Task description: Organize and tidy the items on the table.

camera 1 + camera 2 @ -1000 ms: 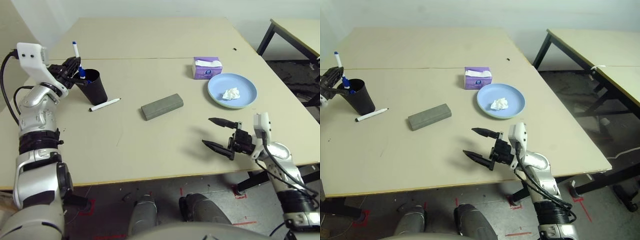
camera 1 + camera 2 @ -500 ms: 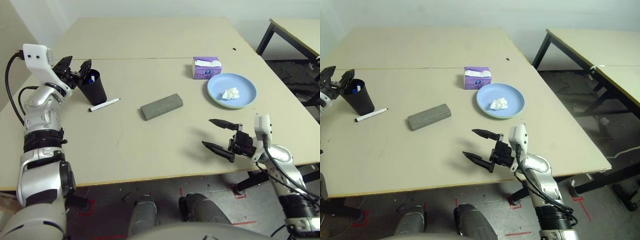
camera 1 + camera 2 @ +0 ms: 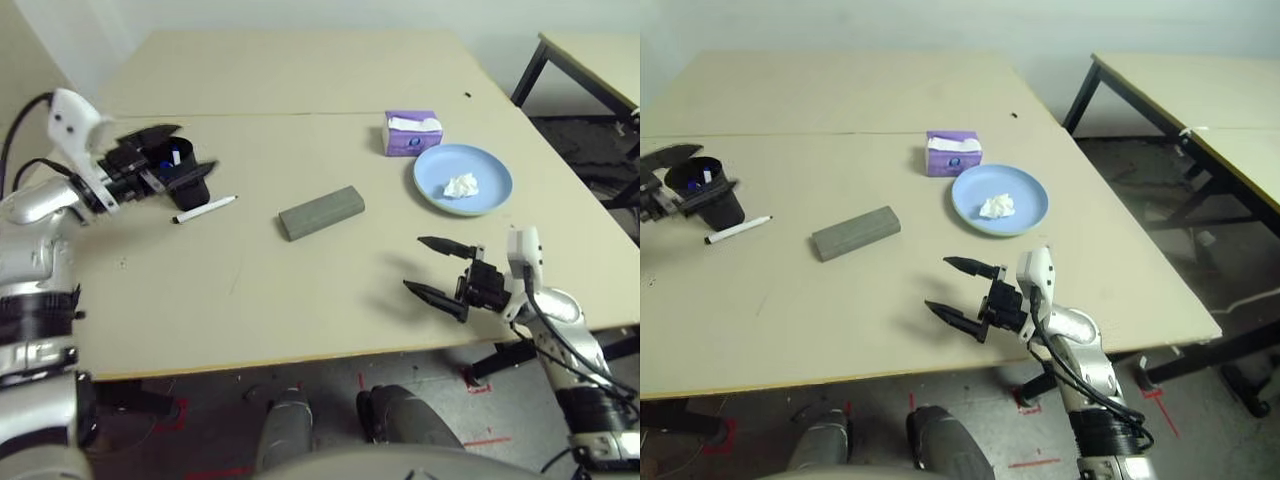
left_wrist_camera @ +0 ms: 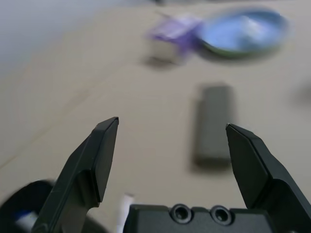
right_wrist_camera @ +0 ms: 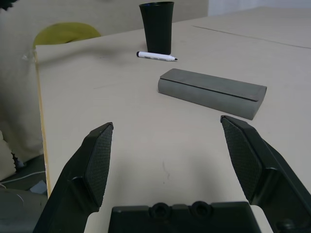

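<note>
my left claw (image 4: 174, 179), fingers apart and empty, beside the black cup (image 3: 716, 200); my right claw (image 5: 167, 174), likewise spread; the grey case (image 3: 322, 213) lies mid-table; crumpled tissue (image 3: 461, 186) on the blue plate (image 3: 436, 194).

The left gripper (image 3: 188, 155) partly hides the black cup (image 3: 180, 152) (its contents too small to identify).

Purple tissue box (image 3: 413, 133), a white tissue at its top; second table (image 3: 1200, 120) with black legs; red floor markings (image 3: 1035, 463); yellow-green rounded object (image 5: 65, 33).
</note>
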